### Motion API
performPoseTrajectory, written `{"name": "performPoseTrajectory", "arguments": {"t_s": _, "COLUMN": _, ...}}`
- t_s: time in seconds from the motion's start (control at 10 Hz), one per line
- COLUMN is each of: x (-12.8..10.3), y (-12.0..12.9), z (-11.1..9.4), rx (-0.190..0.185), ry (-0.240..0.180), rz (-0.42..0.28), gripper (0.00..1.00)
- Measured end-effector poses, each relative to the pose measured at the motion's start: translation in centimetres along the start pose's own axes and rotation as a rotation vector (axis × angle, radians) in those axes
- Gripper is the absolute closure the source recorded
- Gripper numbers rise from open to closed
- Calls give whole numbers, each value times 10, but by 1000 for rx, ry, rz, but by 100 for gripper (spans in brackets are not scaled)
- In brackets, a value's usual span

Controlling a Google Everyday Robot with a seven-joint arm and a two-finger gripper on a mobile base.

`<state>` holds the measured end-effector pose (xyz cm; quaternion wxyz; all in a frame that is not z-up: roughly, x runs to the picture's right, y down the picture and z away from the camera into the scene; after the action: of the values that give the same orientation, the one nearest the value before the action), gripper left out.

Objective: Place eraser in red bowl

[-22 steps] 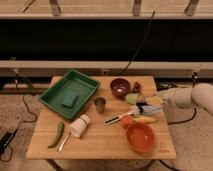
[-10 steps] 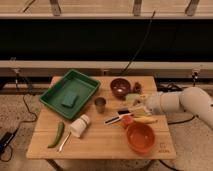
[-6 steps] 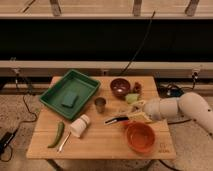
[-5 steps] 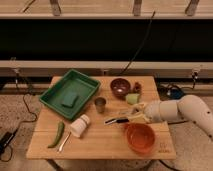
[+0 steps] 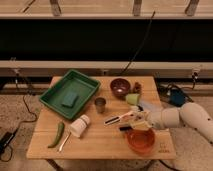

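- The gripper (image 5: 136, 121) sits lower right of centre, at the upper-left rim of the red bowl (image 5: 140, 142); the white arm (image 5: 187, 117) reaches in from the right edge
- Its jaws are drawn fully together; a small pale thing at the tip looks pinched there, probably the eraser (image 5: 141, 125), though I cannot make out its outline well
- That pale piece shows at the bowl's far rim, touching it or clear of it; I cannot tell which
- The bowl rests at the lower right of the table (image 5: 100, 145); nothing else shows inside it
- Elsewhere: a green tray (image 5: 55, 95) upper left holding a teal sponge (image 5: 70, 99); a dark bowl (image 5: 120, 87) above centre; a metal cup (image 5: 100, 104) at centre; a pepper (image 5: 57, 135) lower left; a white cup (image 5: 79, 125) on its side beside it
- Step in hand, as I judge it: carrying the load over the bowl, close to release
- Next move calls for a short shift toward the bowl's middle, then parting the jaws so the piece drops inside rather than on the rim
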<state>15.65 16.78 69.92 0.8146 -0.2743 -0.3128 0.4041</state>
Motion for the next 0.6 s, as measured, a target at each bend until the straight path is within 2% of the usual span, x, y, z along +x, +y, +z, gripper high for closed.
{"name": "performPoseTrajectory", "arguments": {"t_s": 0.6, "x": 34, "y": -15, "z": -12, "rx": 40, "ry": 3, "rz": 84, "gripper": 100}}
